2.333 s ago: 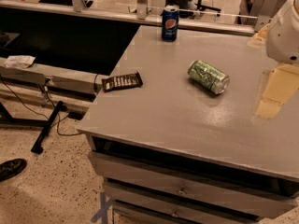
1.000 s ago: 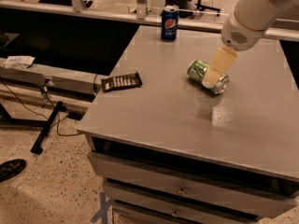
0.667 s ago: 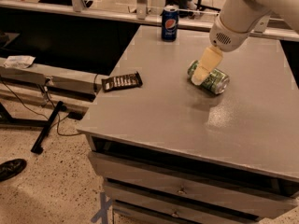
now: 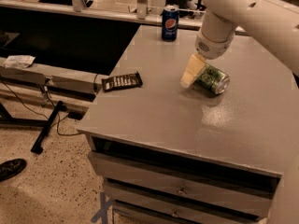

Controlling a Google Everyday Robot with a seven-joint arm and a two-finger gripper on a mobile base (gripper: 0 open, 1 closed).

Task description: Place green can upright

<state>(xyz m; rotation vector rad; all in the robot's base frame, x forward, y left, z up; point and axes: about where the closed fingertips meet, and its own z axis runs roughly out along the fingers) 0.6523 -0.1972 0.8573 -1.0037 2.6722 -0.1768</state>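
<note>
The green can (image 4: 214, 78) lies on its side on the grey table (image 4: 187, 125), its silver end facing right and toward me. My gripper (image 4: 192, 72) hangs from the white arm that comes in from the upper right. Its cream-coloured fingers (image 4: 190, 73) reach down over the can's left end and hide that end. I cannot see whether the fingers hold the can.
A blue Pepsi can (image 4: 170, 23) stands upright at the table's back edge. A dark snack bar (image 4: 122, 81) lies near the left edge. Drawers run under the table's front. A black stand and cables are on the floor to the left.
The arm has swung in from the right side to the can, and the gripper has moved left and down until its fingers cover the can's left end. The can has stayed on its side.
</note>
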